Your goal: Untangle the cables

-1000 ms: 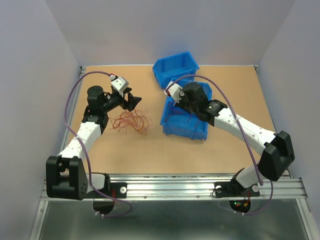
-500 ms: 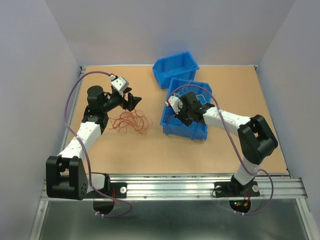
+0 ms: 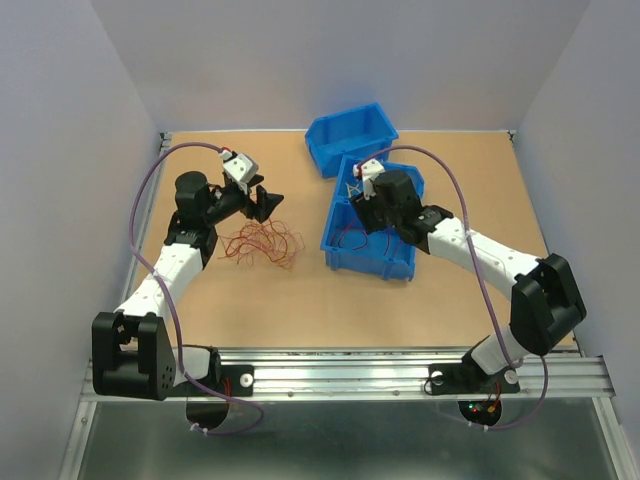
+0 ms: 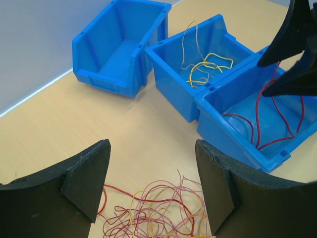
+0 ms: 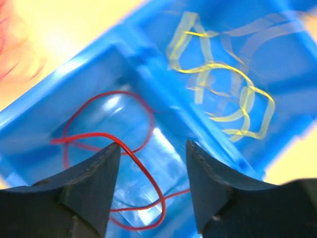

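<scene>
Tan tabletop [image 3: 300, 300] — tangled cables [image 3: 262, 244] beside blue bins [image 3: 352, 130], right gripper [image 5: 152, 148] parted.

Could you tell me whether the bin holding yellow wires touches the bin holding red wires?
Touching: the left wrist view shows the yellow-wire bin and red-wire bin wall against wall, no gap.

We log the left arm [image 3: 168, 266] and right arm [image 3: 490, 256]: white links, black joint housings, black bases [image 3: 130, 356]; purple cord [image 3: 132, 216] looping along each; fingers [image 4: 84, 173] matte black wedges
</scene>
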